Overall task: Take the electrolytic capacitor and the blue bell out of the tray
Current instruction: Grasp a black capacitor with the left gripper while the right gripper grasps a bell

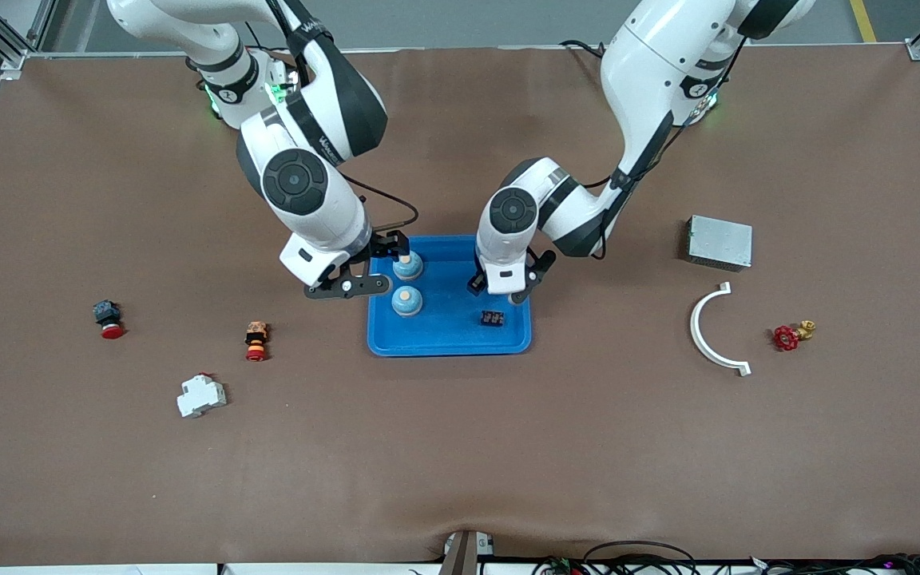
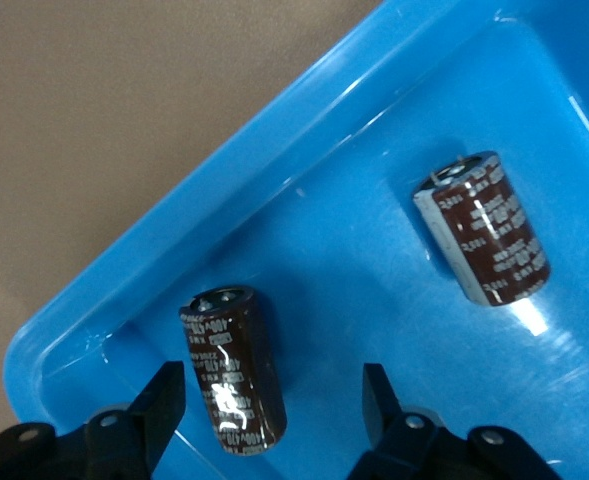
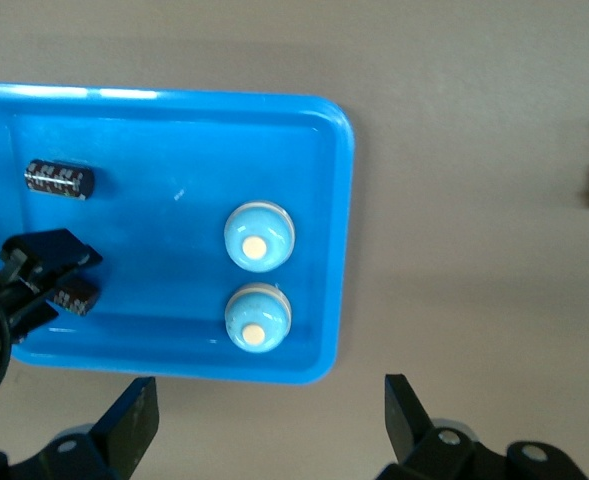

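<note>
A blue tray [image 1: 436,339] in the middle of the table holds two pale blue bells [image 1: 408,266] [image 1: 406,301] at its right-arm end. Two dark brown capacitors lie at its left-arm end. One capacitor [image 2: 484,228] lies free and also shows in the front view [image 1: 493,319]. The other capacitor [image 2: 232,370] lies flat between the fingers of my left gripper [image 2: 272,385], which is low in the tray [image 1: 498,291], open, with gaps on both sides. My right gripper [image 3: 269,420] hangs open over the tray's edge [image 1: 370,265] beside the bells [image 3: 259,236], holding nothing.
Toward the right arm's end lie a red push button [image 1: 109,318], an orange-red button [image 1: 256,340] and a white breaker [image 1: 201,395]. Toward the left arm's end lie a grey metal box [image 1: 719,242], a white curved piece [image 1: 715,329] and a red-handled valve [image 1: 791,335].
</note>
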`<state>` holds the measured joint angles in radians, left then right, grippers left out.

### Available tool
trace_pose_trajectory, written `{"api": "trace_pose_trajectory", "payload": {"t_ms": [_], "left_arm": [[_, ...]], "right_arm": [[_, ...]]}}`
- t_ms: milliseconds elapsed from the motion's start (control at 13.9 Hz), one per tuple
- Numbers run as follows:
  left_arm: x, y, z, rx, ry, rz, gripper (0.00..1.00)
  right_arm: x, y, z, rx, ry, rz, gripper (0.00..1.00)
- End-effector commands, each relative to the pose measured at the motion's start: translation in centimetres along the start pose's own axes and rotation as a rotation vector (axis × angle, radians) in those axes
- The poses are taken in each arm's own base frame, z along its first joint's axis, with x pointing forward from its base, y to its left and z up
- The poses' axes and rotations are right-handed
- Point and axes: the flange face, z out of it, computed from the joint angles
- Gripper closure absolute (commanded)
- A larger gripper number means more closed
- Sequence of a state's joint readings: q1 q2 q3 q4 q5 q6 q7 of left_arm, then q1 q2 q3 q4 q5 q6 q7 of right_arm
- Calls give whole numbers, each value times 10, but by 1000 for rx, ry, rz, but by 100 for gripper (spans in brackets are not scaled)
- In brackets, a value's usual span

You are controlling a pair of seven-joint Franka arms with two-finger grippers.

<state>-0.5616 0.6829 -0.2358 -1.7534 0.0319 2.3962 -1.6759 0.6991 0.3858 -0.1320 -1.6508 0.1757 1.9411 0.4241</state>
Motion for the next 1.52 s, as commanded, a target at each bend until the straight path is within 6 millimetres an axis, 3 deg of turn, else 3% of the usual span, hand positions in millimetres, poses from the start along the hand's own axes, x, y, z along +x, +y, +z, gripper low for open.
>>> {"api": "trace_pose_trajectory", "payload": {"t_ms": [0,144,289,361,577,866,1010,1155,1299,1443], "left_arm": [[0,-4,6,7,22,-2,38],[0,-7,9,20,27,3,60],[-3,-10,11,23,59,45,93],[-1,-10,7,18,70,52,100],[7,-3,-26,-12,81,45,100],[35,13,-84,-52,97,6,100],[57,17,-105,-58,113,-13,100],[82,9,-123,-24,137,9,100],[123,-7,-138,0,144,-18,100],[143,-25,-131,41,144,25,100]], "right_arm": [[-6,-10,36,24,45,-4,0],[-5,-20,49,29,67,22,0],[-4,-28,75,14,57,42,0],[-5,-30,88,5,48,40,0],[1,-31,108,2,63,42,0],[8,-35,137,3,90,41,0],[13,-27,147,-7,83,51,0],[16,-25,153,-10,83,55,0],[17,-28,166,-10,93,51,0],[15,-31,178,-14,96,45,0]]}}
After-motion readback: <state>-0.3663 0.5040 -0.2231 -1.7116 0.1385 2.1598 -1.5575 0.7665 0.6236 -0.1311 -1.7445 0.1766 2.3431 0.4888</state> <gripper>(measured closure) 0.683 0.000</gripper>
